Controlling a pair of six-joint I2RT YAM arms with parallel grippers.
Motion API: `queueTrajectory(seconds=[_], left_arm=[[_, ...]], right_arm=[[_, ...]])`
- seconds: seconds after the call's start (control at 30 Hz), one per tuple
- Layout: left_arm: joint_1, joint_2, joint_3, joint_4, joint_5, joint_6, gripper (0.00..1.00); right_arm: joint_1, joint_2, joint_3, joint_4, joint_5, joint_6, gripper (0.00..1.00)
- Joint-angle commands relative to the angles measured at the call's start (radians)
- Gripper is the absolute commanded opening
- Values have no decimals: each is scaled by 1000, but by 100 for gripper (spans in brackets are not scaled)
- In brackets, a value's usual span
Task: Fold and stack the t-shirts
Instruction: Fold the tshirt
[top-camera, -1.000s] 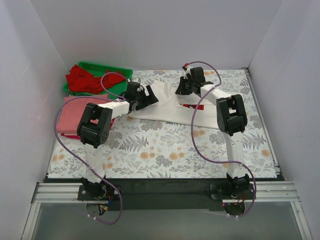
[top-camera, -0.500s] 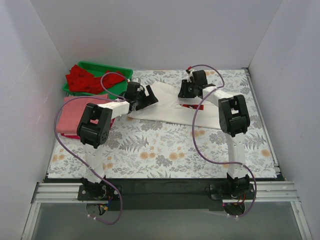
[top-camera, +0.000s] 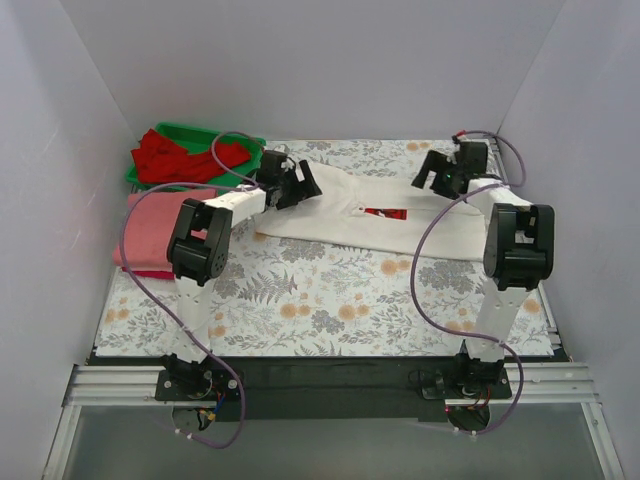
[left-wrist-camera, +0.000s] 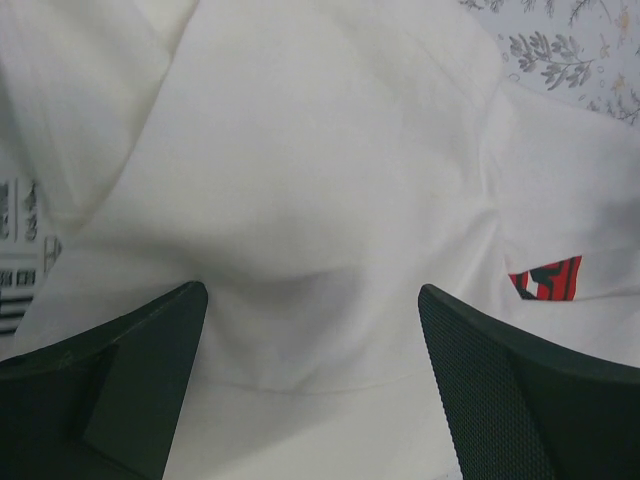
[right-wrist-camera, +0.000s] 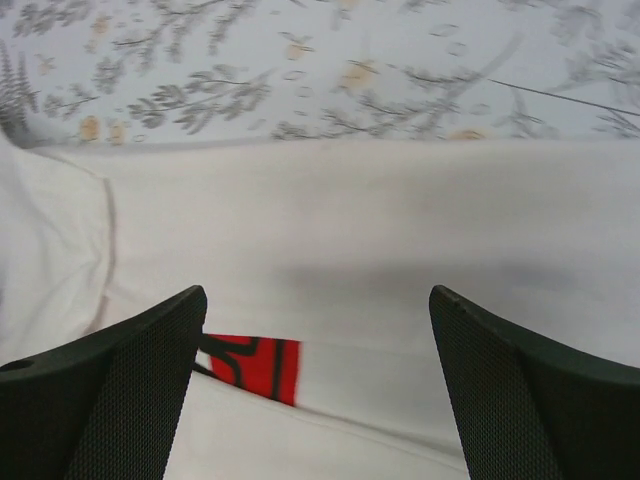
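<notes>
A cream-white t-shirt (top-camera: 335, 210) lies partly folded across the back of the table, and its red-and-black print (top-camera: 385, 212) peeks out from under a fold. My left gripper (top-camera: 300, 185) hovers open over the shirt's left end; in the left wrist view it (left-wrist-camera: 312, 330) has mostly white cloth (left-wrist-camera: 300, 150) below it. My right gripper (top-camera: 434, 173) stands open above the shirt's right end, holding nothing, and under it (right-wrist-camera: 315, 300) are smooth cloth (right-wrist-camera: 380, 210) and the print (right-wrist-camera: 250, 365). A folded salmon-pink t-shirt (top-camera: 160, 222) rests on a crimson one (top-camera: 150, 272) at the left.
A green tray (top-camera: 235, 135) at the back left holds crumpled bright red t-shirts (top-camera: 170, 158). White walls close the table in on three sides. The floral tablecloth (top-camera: 340, 300) shows bare in front of the white shirt.
My right gripper has opened, let go of the white shirt and swung right toward the back right corner. The shirt now lies flatter with its print showing. The left gripper shifted slightly back.
</notes>
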Motion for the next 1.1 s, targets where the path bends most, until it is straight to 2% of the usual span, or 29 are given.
queueTrajectory(seconds=[0.0, 0.13, 0.17, 0.3, 0.53, 0.57, 0.63, 0.67, 0.83, 0.87, 0.93, 0.97, 1.07], left_arm=[[4, 116, 138, -129, 22, 46, 87], [5, 243, 341, -201, 100, 79, 87], [7, 296, 431, -241, 105, 90, 87], [8, 412, 629, -344, 102, 107, 87], [8, 521, 762, -369, 126, 46, 87], [8, 532, 775, -367, 146, 38, 88], [8, 565, 821, -364, 159, 15, 89], [8, 576, 835, -358, 175, 6, 89], [7, 622, 863, -306, 223, -77, 89], [7, 625, 867, -289, 231, -88, 90], [2, 636, 877, -278, 238, -111, 90], [1, 640, 881, -257, 240, -131, 90], [-12, 654, 880, -173, 248, -199, 90]], right_arm=[[-98, 11, -68, -11, -73, 15, 98], [-150, 51, -65, -45, -127, 12, 98], [-163, 58, -65, -56, -130, 12, 98], [-170, 19, -131, -88, -135, 9, 98], [-158, -208, -528, -77, -136, 84, 98], [-135, -280, -641, -71, -127, 96, 98], [-97, -349, -741, -65, -132, 107, 98], [-39, -417, -843, -62, -132, 121, 98], [308, -612, -1041, -33, -116, 346, 98], [418, -656, -1054, -25, -128, 386, 98], [524, -693, -1064, -30, -139, 455, 98], [614, -728, -1053, -39, -135, 455, 98], [727, -782, -955, -117, -116, 360, 98]])
